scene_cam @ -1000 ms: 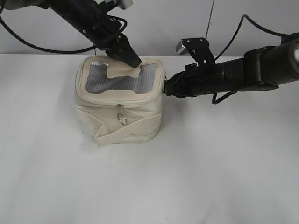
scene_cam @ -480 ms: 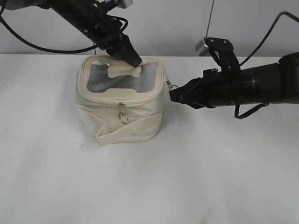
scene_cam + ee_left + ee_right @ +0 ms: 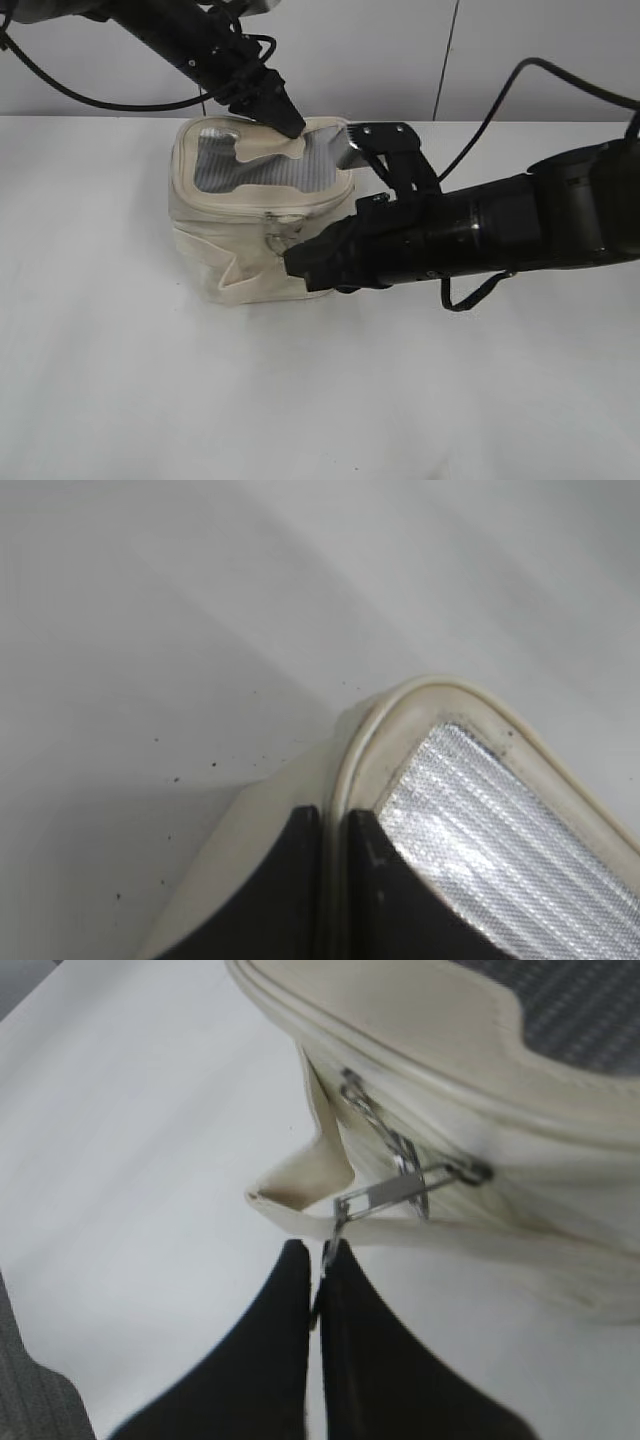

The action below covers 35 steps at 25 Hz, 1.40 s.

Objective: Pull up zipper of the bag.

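The right gripper (image 3: 322, 1260) reaches in nearest, its dark fingers (image 3: 275, 1340) closed on a silver ring of the zipper (image 3: 400, 1185) at the front of the bag (image 3: 250, 215). The arm hides part of the ring and the right part of the bag's front in the exterior view. The cream bag sits on the white bench (image 3: 300, 400). Behind, the left gripper (image 3: 285, 125) has its fingers (image 3: 280, 890) pinched on the bag's top rim. No writing is legible.

The table (image 3: 330, 390) is a plain white surface, with a few tiny dark specks visible in the left wrist view; the bag (image 3: 225, 255), small, boxy and cream-white, stands directly on it, just left of centre.
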Available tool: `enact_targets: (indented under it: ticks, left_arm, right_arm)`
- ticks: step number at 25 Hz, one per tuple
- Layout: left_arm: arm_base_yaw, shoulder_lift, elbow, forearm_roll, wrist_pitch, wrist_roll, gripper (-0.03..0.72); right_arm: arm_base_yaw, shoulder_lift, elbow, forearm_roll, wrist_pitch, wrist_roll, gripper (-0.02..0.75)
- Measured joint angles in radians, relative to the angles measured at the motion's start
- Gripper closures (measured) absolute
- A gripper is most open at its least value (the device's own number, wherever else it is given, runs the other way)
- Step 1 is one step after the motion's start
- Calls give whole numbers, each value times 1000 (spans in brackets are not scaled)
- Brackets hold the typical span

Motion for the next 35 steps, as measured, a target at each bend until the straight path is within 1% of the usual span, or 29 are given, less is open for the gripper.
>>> enact_targets:
  ticks: [3,5,9,10,12,13,15,16,17,18,20,23,25,27,30,32,35]
  left_arm:
    - [-5,0,3,4,-12,-20,644]
    - [-9,0,3,6,-20,-26,644]
    - [-10,0,3,10,-28,-33,644]
    - [-10,0,3,10,-28,-33,644]
    - [-10,0,3,7,-28,-37,613]
    - [-10,0,3,-2,-37,-41,575]
    - [-6,-3,2,-10,-50,-54,479]
    - [-4,-6,2,-10,-50,-72,448]
    - [-2,-10,2,-8,-48,-88,428]
    - [4,-15,2,-1,-47,-105,423]
    - [13,-36,2,34,-41,-142,441]
    - [23,-79,2,106,-11,-181,461]
    - [26,-111,8,160,9,-231,464]
    - [26,-160,42,207,9,-290,465]
    - [26,-259,165,238,-30,-345,465]
    - [26,-347,291,255,-64,-358,465]
    - [26,-548,508,286,-138,-388,468]
  right_arm:
    - [65,11,-60,1,-72,3,727]
    - [96,37,-116,-3,-91,20,726]
    - [109,78,-166,-18,-100,111,724]
    - [109,80,-167,-42,-106,151,714]
    - [103,79,-170,-160,-98,278,653]
    - [97,79,-170,-230,-76,354,589]
    - [74,77,-170,-414,-16,489,429]
    - [58,69,-170,-502,8,560,341]
    - [42,58,-170,-569,31,619,271]
    - [20,44,-170,-642,48,687,227]
    - [-25,5,-170,-758,76,811,198]
    - [-109,-60,-171,-927,144,981,197]
    - [-167,-101,-171,-1024,192,1094,197]
    - [-204,-142,-171,-1142,237,1231,197]
    - [-219,-203,-161,-1357,283,1423,197]
    - [-220,-258,-131,-1421,313,1481,197]
    - [-220,-368,-63,-1465,353,1505,197]
